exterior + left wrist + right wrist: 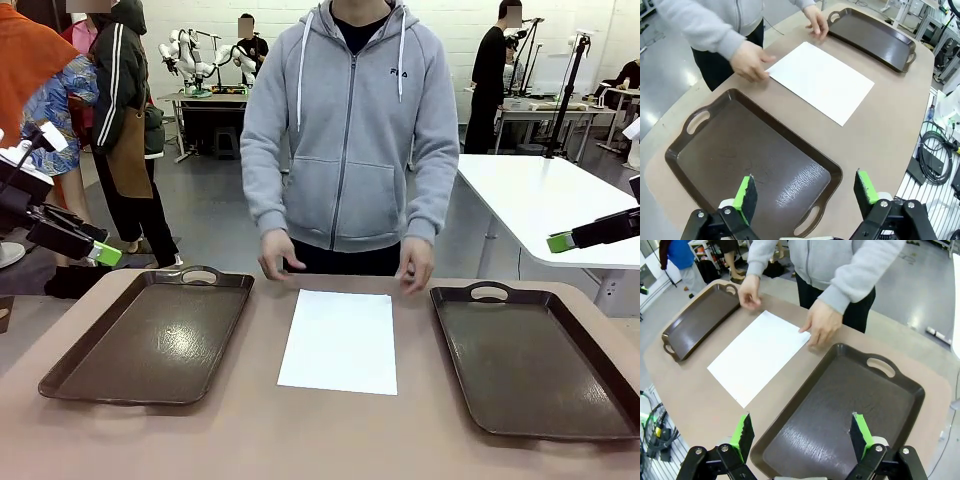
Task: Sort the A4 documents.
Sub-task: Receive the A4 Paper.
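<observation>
At least two blank white A4 documents lie stacked flat on the table between two dark brown trays; the same sheets appear in both wrist views. A person in a grey hoodie stands at the far edge with both hands resting at the sheets' far corners. My left gripper hovers open above the table's left edge, over the left tray, its jaws wide with nothing between them. My right gripper hangs open high at the right, over the right tray, likewise holding nothing.
The left tray and right tray are both bare, handles toward the person. A white table stands behind at the right. Cables lie on the floor past the table's edge.
</observation>
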You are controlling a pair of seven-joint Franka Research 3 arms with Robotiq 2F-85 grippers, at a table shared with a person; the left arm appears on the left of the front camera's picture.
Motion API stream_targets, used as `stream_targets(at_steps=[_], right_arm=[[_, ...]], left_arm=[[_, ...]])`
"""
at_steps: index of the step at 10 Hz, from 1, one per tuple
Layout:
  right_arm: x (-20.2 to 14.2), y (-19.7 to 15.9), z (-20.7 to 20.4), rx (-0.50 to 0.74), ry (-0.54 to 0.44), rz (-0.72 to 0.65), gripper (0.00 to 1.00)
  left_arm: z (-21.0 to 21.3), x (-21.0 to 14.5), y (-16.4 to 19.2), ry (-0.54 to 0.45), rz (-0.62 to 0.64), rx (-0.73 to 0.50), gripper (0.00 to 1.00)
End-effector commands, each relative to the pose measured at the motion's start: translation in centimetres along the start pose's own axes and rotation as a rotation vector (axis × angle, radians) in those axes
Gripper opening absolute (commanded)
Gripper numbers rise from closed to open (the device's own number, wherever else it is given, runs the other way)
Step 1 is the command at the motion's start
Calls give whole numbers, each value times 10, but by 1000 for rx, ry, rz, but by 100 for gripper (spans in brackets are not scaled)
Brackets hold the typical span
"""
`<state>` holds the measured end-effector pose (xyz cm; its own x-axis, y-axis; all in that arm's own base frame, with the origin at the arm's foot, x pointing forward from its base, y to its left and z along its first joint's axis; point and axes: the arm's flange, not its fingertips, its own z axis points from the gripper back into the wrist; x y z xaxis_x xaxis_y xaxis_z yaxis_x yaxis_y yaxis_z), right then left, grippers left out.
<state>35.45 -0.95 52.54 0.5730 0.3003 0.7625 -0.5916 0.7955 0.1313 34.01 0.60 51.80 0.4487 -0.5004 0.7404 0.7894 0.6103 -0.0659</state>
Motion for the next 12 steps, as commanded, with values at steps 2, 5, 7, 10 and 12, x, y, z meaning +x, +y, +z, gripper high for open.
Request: stream_targets(at_steps=[2,5,7,10,12], right_arm=[[0,0,-1,8,0,-10,100],[0,0,-1,8,0,-10,100],[0,0,-1,8,0,-10,100],[0,0,-1,8,0,-10,100],[0,0,-1,8,0,-10,100]], left_arm=[[0,-1,2,-4,3,-8,100],[0,-1,2,-4,3,-8,100],[0,-1,2,-4,3,-8,100],[0,-1,2,-4,3,-8,100],[0,-1,2,-4,3,-8,100]])
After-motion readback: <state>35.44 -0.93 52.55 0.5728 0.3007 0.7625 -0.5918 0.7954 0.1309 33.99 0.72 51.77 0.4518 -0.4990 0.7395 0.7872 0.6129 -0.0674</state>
